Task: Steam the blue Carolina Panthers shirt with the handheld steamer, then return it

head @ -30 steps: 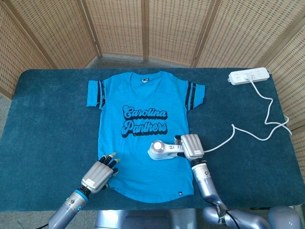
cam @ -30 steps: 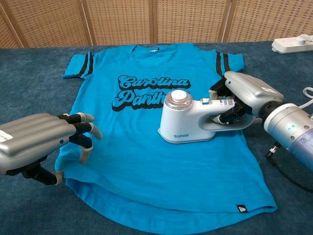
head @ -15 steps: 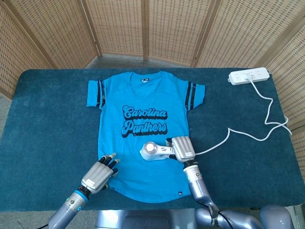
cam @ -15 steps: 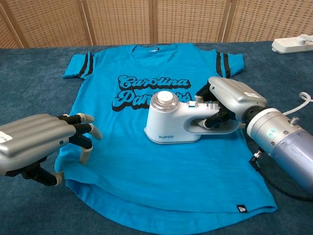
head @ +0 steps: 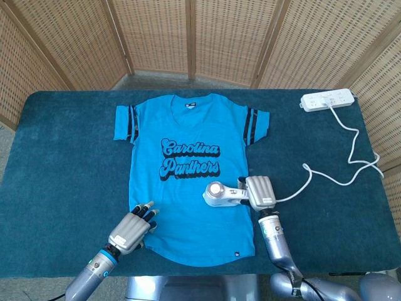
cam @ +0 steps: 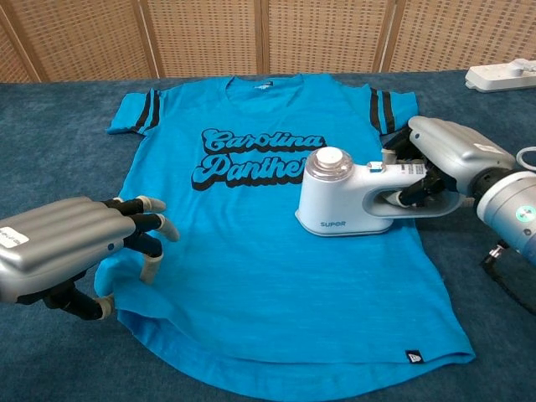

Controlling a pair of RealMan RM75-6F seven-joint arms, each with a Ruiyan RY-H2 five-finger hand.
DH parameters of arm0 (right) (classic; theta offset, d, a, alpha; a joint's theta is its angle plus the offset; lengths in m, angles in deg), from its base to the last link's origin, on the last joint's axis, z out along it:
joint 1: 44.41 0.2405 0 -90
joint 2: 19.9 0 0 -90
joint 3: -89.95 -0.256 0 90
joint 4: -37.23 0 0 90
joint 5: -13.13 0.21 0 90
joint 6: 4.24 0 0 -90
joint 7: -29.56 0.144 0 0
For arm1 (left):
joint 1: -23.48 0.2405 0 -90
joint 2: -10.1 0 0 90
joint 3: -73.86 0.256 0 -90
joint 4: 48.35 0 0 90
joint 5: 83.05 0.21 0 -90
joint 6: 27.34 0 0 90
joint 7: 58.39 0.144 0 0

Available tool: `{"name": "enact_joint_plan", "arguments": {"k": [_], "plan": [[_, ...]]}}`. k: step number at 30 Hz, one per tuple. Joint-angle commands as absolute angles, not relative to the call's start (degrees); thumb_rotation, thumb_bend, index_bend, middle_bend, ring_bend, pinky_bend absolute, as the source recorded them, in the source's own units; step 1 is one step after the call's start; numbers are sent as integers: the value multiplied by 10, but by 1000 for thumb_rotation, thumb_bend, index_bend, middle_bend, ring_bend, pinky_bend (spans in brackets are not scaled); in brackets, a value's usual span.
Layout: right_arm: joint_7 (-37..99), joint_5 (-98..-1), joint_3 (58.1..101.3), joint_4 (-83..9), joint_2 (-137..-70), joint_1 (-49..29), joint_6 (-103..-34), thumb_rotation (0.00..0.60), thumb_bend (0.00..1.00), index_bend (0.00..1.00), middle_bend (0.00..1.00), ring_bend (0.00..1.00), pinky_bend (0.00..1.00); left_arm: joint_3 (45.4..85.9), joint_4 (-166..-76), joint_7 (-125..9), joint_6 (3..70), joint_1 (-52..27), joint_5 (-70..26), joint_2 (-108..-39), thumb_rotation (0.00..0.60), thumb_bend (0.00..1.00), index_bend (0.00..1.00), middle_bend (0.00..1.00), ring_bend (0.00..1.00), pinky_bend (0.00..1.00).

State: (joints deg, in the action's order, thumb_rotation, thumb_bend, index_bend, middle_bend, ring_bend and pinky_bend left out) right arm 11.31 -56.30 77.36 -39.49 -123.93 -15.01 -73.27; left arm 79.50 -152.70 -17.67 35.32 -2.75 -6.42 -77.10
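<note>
The blue Carolina Panthers shirt (head: 188,135) (cam: 251,251) lies flat on the table, collar toward the far side. A white handheld steamer (head: 220,194) (cam: 343,201) stands on the shirt's lower right part, just below the lettering. My right hand (head: 260,192) (cam: 448,159) grips its handle from the right, at the shirt's right edge. My left hand (head: 131,229) (cam: 67,247) rests at the shirt's lower left hem with its fingertips (cam: 149,268) curled down onto the cloth; it holds nothing.
A white power strip (head: 327,100) (cam: 502,75) sits at the far right, and its white cord (head: 351,150) loops across the dark teal table (head: 62,157) toward the steamer. Wicker screens (head: 200,37) close off the back.
My right hand slid the steamer left across the shirt, then back to the right, so it now stands nearer the shirt's right edge. The left hand has hardly moved.
</note>
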Motion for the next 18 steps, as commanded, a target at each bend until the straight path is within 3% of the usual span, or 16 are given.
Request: {"name": "enact_joint_plan", "arguments": {"k": [1,18], "plan": [[111,-562,774,-396,-1241,-148,-730,600,393,716,698,711,676,795,-1526,-176,352,-28,-65,-772,509,451,520,189,34,140],[67,-557,769,-383,-1307,-109,-706,600,393,716,696,712,677,795,-1527,-184,355,-28,-63,-764,510,452,520,189,34,140]]}}
